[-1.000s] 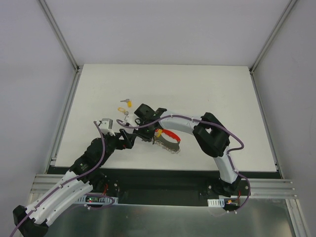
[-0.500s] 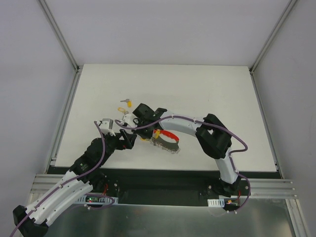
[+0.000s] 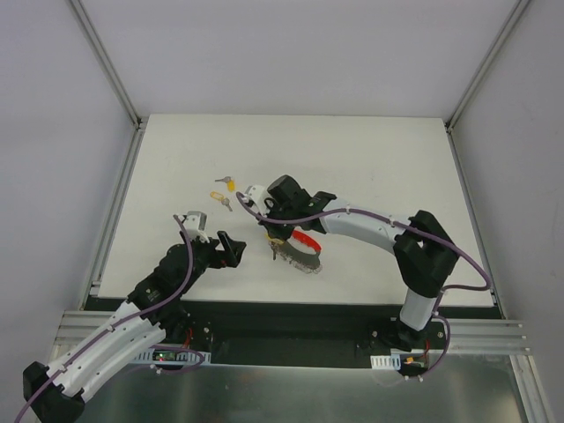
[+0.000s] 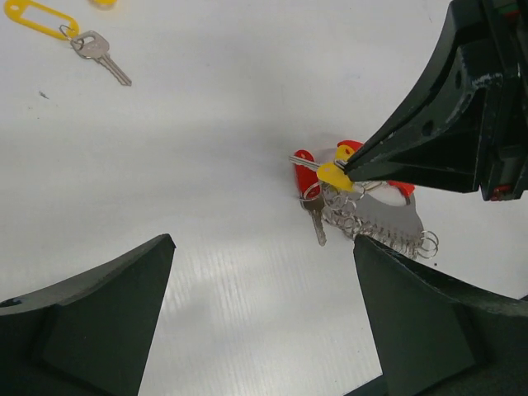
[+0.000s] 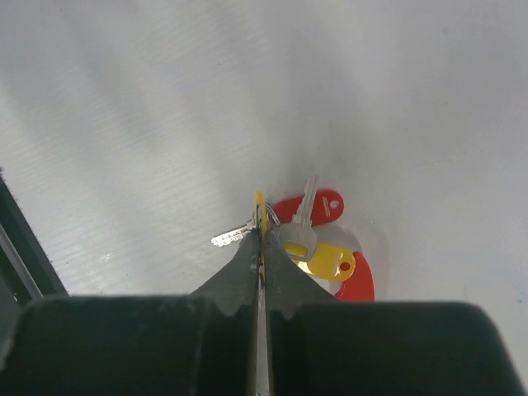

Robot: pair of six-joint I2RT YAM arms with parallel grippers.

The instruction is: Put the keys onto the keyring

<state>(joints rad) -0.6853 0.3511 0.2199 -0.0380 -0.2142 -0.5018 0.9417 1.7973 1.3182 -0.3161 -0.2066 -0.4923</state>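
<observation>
The left fingers (image 3: 232,248) are standing wide apart and holding nothing, hovering low over the white surface (image 3: 379,159). In the left wrist view the two of them are framing the bottom corners with bare surface between.

Just beyond them, toward the far side, two loose keys (image 3: 220,197) are lying flat on the surface, near each other and well apart from the rest. The left wrist view is showing one of them as a silver key joined by a small ring to a yellow tag (image 4: 41,16).

Further right, the right fingers (image 5: 239,276) are pressing fully together and pinching a yellow tag (image 4: 332,175) by its edge. The tag is showing edge-on as a thin yellow sliver between the tips, and the red tag's silver key (image 5: 233,238) is sticking out sideways on the surface. This yellow tag is being held just above the surface, at the left end of the keyring (image 3: 304,249).

The keyring is lying on the surface near the middle, its red loop (image 5: 360,285) curving beside a grey chain-like strap (image 4: 388,216). A red tag (image 5: 322,206) and a second yellow tag (image 5: 330,262), with a silver key across them, are lying bunched against it under the right fingertips. Whether the held tag is threaded onto the loop cannot be told.
</observation>
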